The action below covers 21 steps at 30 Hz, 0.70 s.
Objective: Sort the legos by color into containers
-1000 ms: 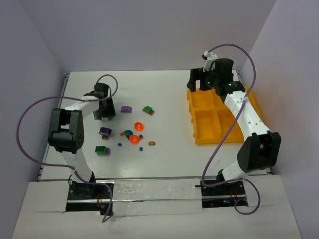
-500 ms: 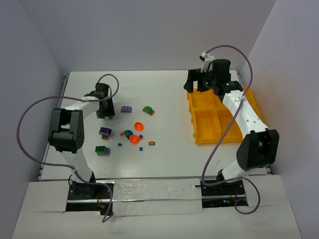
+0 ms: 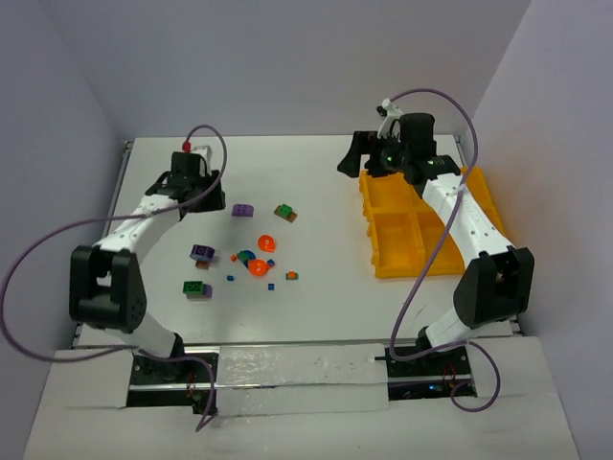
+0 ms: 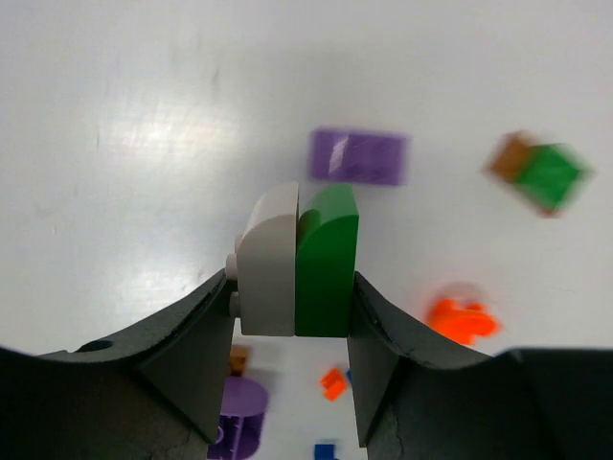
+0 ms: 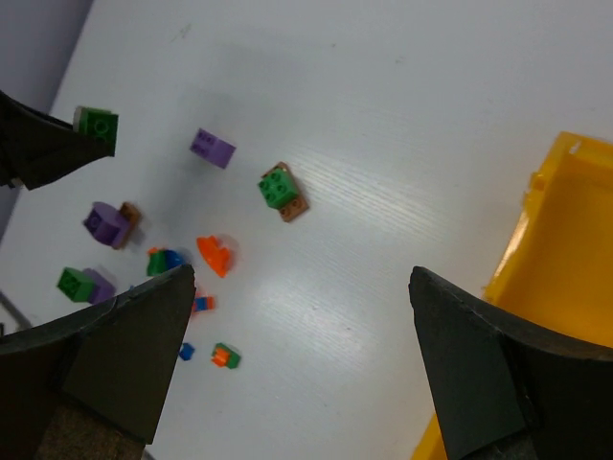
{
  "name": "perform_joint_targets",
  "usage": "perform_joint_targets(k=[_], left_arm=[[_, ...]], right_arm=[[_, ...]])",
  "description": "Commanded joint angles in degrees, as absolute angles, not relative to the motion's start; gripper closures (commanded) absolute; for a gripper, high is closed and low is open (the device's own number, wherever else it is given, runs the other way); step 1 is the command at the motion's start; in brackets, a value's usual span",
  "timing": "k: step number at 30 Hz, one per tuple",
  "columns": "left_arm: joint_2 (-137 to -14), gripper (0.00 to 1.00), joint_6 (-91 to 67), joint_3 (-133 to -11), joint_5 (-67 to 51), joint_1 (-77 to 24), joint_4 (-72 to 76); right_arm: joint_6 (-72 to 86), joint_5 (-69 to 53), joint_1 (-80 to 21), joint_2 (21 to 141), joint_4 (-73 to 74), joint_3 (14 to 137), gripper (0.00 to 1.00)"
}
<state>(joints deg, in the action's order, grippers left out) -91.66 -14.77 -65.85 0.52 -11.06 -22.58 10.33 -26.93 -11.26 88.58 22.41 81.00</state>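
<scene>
My left gripper (image 3: 198, 195) is shut on a green-and-grey brick (image 4: 299, 264) and holds it above the table, left of a flat purple brick (image 3: 242, 210). That purple brick (image 4: 357, 156) and a green-on-brown brick (image 4: 541, 172) lie beyond it. My right gripper (image 3: 356, 161) is open and empty (image 5: 302, 355), above the table just left of the yellow tray (image 3: 375, 240). Orange dish shapes (image 3: 266, 243), a purple round piece (image 3: 202, 253), a green-and-purple brick (image 3: 197, 288) and small blue and orange bits (image 3: 271, 285) lie in the table's left half.
The tray's near left compartment (image 3: 397, 240) shows a bare floor. The tray's corner (image 5: 565, 287) shows at the right of the right wrist view. White walls enclose the table at the back and sides.
My left gripper rose and moved toward the far side with the green-and-grey brick in it. My right gripper swung left, off the tray and out over the table.
</scene>
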Motion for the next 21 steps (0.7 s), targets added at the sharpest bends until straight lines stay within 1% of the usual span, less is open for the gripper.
perform_joint_targets(k=[1, 5, 9, 12, 14, 15, 21], left_arm=[[-79.5, 1.00, -9.4, -65.1, -10.4, -13.6, -12.5], [-73.8, 1.00, -5.5, -62.6, -12.3, -17.4, -7.6], [-69.7, 1.00, -1.1, -60.1, -9.0, -24.1, -3.0], [-68.6, 1.00, 3.0, -59.1, -5.3, -29.6, -0.7], [-68.1, 1.00, 4.6, -58.6, -2.3, -31.4, -0.3], [-67.9, 1.00, 5.2, -58.1, -1.3, -33.0, 2.0], [-67.5, 1.00, 6.8, -57.5, 1.3, -35.4, 4.8]], right_arm=[[19.9, -32.1, -13.4, 89.6, 16.9, 84.0, 0.00], [22.8, -33.5, -16.2, 90.9, 15.6, 86.2, 0.00], [25.0, -33.5, -19.1, 92.7, 14.5, 90.6, 0.00], [25.7, -34.1, -21.9, 94.0, 13.6, 93.7, 0.00], [25.5, -34.2, -23.2, 94.3, 13.4, 94.6, 0.00], [25.2, -34.4, -23.8, 94.4, 13.4, 95.1, 0.00], [25.1, -36.5, -26.8, 96.0, 13.9, 94.4, 0.00]])
